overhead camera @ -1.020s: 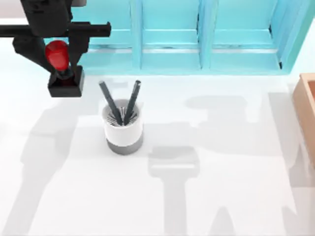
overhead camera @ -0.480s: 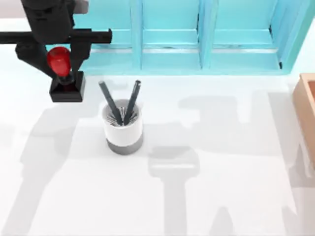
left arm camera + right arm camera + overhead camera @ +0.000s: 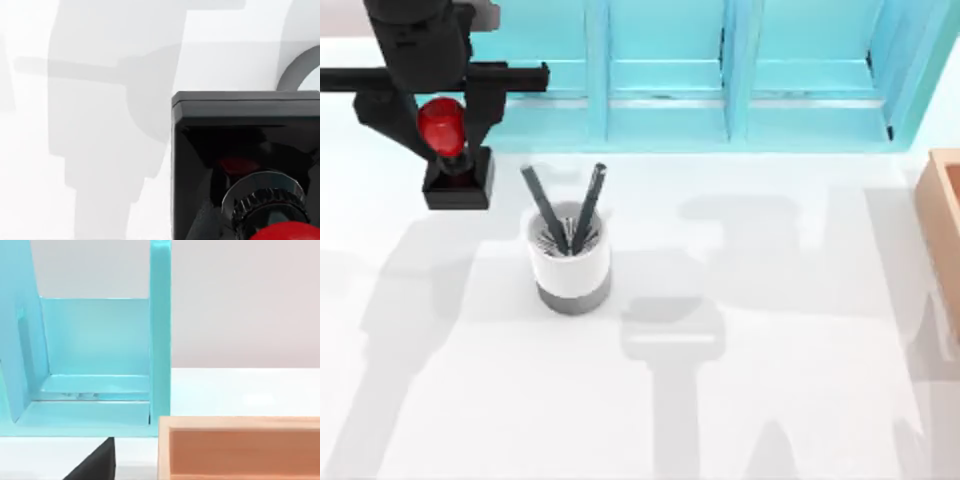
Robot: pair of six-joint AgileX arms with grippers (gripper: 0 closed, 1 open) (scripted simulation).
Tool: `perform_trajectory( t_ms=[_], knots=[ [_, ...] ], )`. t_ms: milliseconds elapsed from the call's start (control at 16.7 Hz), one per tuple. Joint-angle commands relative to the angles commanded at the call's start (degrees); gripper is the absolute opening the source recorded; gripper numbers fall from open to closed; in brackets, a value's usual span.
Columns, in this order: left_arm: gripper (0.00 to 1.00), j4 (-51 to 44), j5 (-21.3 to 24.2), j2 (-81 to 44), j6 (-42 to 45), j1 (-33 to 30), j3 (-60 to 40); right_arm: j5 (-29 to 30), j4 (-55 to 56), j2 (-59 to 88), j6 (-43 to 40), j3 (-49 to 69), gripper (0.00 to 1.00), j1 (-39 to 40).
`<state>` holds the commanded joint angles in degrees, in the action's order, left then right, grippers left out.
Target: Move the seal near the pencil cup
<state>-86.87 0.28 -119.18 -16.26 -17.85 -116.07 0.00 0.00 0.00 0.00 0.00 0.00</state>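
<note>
Our left gripper (image 3: pixel 442 135), fingers clamped on the red knob of the seal (image 3: pixel 455 160), holds it up and to the left of the pencil cup (image 3: pixel 570 255); we should lower it squarely, clear of the pencils (image 3: pixel 565 205).

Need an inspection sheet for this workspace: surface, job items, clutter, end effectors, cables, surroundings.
Surface: white table, arm shadows across it.
Job items: seal at the table's far left, held by its red knob; pencil cup upright to its right, apart from it, two pencils in a V.
Clutter: wooden box at the table's right edge.
End effectors: left end effector shut on the seal; only a fingertip of the right one seen.
Cables: nothing seen.
Surroundings: turquoise shelf unit along the far edge.
</note>
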Motion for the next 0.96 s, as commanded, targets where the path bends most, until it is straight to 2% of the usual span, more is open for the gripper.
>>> perform_trajectory(
  t_ms=[600, 960],
  knots=[
    [0.98, 0.0, 0.0, 0.0, 0.0, 0.0, 0.0, 0.0, 0.0, 0.0, 0.0, 0.0, 1.0, 0.0],
    [1.0, 0.0, 0.0, 0.0, 0.0, 0.0, 0.0, 0.0, 0.0, 0.0, 0.0, 0.0, 1.0, 0.0]
  ],
)
